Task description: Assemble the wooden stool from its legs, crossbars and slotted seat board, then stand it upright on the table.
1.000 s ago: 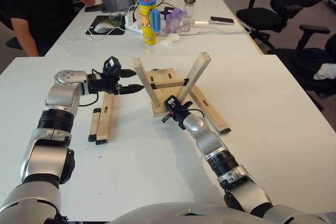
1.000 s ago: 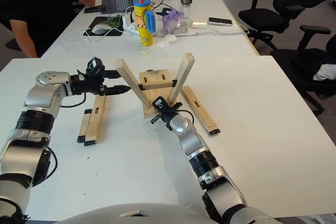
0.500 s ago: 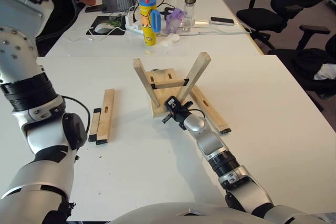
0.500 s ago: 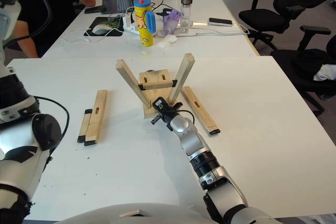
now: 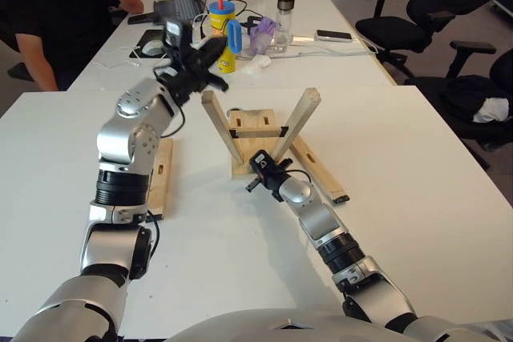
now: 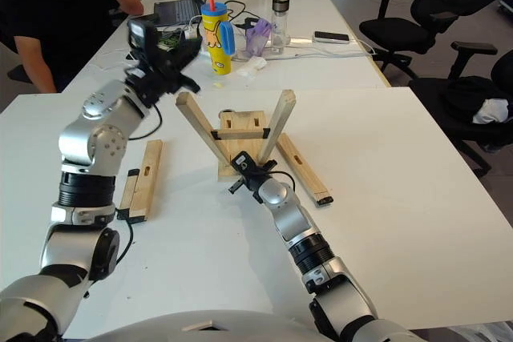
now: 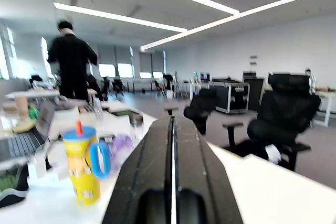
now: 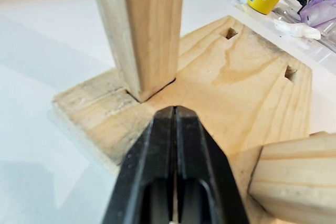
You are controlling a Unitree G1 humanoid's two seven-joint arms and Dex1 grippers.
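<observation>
The slotted seat board [image 5: 250, 122] lies flat mid-table with two legs standing in it, a left leg [image 5: 219, 124] and a right leg [image 5: 296, 121], joined by a crossbar [image 5: 258, 131]. Another leg [image 5: 319, 167] lies on the table to its right. Two loose wooden pieces [image 6: 146, 175] lie to the left, partly behind my left arm. My right gripper [image 8: 175, 111] is shut and empty, its tip on the board's near edge beside the left leg's foot [image 8: 142, 30]. My left gripper [image 5: 213, 48] is shut and empty, raised in the air behind the left leg's top.
On the table behind are a yellow cup [image 5: 218, 28], a clear bottle [image 5: 284, 14], a phone [image 5: 335, 35] and a laptop [image 5: 178, 7]. Office chairs [image 5: 417, 26] stand at the right. The near and right parts of the white table [image 5: 417, 174] are bare.
My left arm has swung up from beside the left leg to a raised spot behind it, and its fingers have shut. The right arm and the stool have not moved.
</observation>
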